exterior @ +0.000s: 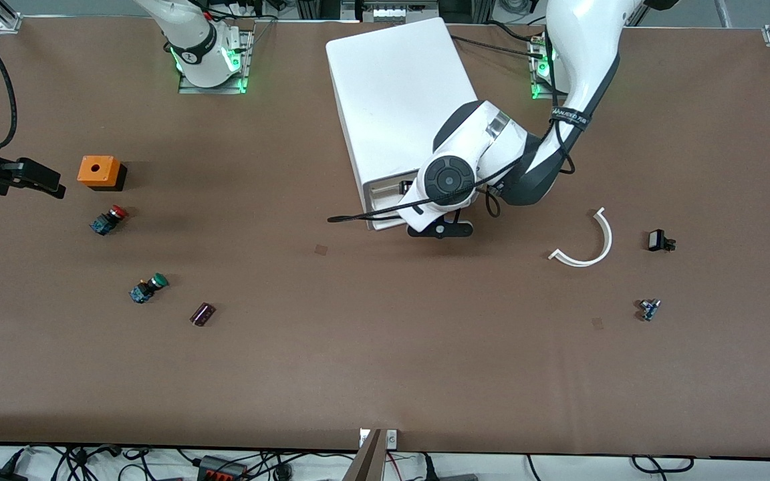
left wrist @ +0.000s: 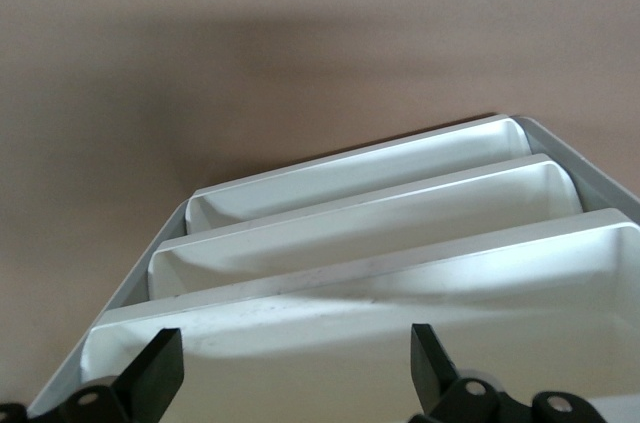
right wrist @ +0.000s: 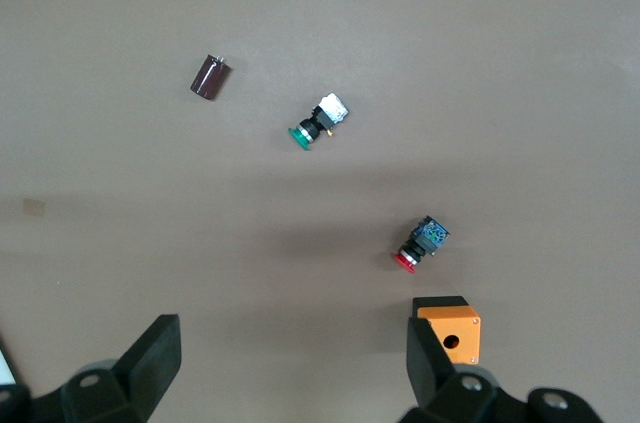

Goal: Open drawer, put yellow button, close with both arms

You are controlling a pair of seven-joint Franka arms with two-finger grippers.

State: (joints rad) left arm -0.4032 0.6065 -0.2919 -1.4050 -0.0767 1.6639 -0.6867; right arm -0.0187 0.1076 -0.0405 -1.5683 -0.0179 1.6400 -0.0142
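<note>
The white cabinet (exterior: pixel 398 100) stands at the middle of the table near the robots' bases. Its white drawers (left wrist: pixel 400 243) face the front camera; three drawer lips show stacked in the left wrist view. My left gripper (exterior: pixel 440 230) hangs open and empty just in front of the drawers, its fingertips (left wrist: pixel 160 363) spread wide over the nearest lip. My right gripper (exterior: pixel 34 179) is open and empty in the air at the right arm's end of the table, beside an orange box (exterior: pixel 99 172). The yellow button is out of view.
A red-capped button (exterior: pixel 109 219), a green-capped button (exterior: pixel 149 287) and a dark cylinder (exterior: pixel 202 314) lie at the right arm's end. A white curved strip (exterior: pixel 589 247), a black part (exterior: pixel 659 240) and a small blue part (exterior: pixel 649 308) lie at the left arm's end.
</note>
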